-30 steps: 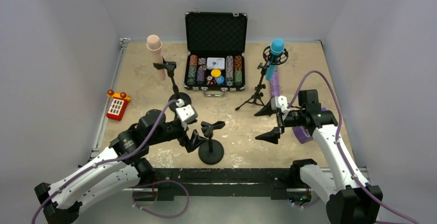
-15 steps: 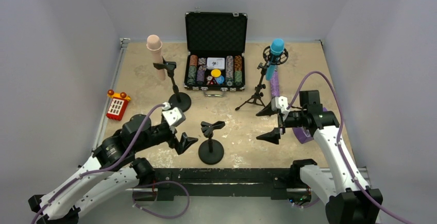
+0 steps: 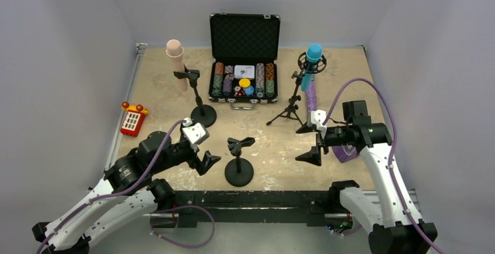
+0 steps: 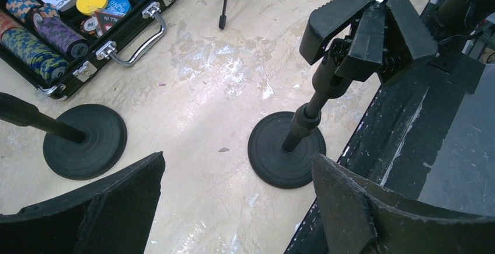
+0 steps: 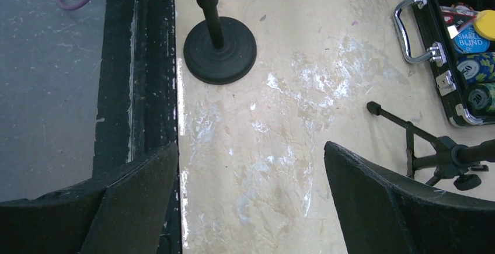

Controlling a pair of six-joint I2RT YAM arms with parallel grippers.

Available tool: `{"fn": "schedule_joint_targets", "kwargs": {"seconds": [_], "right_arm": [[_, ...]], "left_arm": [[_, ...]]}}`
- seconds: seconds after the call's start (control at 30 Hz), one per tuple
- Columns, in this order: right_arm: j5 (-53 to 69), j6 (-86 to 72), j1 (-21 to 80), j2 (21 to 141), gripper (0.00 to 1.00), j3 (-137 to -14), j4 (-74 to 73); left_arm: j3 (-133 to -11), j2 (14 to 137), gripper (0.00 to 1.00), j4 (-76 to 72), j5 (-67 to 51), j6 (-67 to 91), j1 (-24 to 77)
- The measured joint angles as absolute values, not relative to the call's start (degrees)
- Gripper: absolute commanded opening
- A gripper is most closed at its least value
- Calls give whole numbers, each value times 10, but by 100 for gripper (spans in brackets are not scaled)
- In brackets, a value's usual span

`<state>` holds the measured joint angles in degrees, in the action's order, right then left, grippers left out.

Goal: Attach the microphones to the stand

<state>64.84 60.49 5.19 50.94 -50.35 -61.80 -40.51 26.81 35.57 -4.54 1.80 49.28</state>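
Observation:
An empty black stand with a round base [image 3: 239, 172] and a clip [image 3: 241, 143] stands front centre; it also shows in the left wrist view [image 4: 286, 149] and the right wrist view [image 5: 220, 49]. A beige microphone [image 3: 174, 54] sits in the clip of a second round-base stand [image 3: 203, 115]. A blue microphone [image 3: 313, 58] sits on a tripod stand [image 3: 290, 111]. A purple microphone [image 3: 311, 94] lies on the table behind my right arm, partly hidden. My left gripper [image 3: 205, 163] [image 4: 236, 207] is open and empty, left of the empty stand. My right gripper [image 3: 308, 143] [image 5: 251, 201] is open and empty, right of it.
An open black case of poker chips [image 3: 244, 61] stands at the back centre, its handle toward me [image 4: 137, 38]. A red toy [image 3: 133, 119] lies at the left edge. The black front rail [image 3: 251, 198] runs along the near edge.
My left arm has drawn back to the left, away from the empty stand's base. My right gripper has shifted slightly right. Both stay open.

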Motion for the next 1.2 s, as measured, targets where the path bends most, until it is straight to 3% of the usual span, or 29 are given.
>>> {"fn": "schedule_joint_targets", "kwargs": {"seconds": [0.53, 1.2], "right_arm": [[554, 526, 38, 455, 99, -534, -645], [582, 498, -145, 507, 99, -620, -661]], "left_arm": [[-403, 257, 99, 357, -32, 18, 492], [-399, 267, 99, 357, -35, 18, 491]]}}
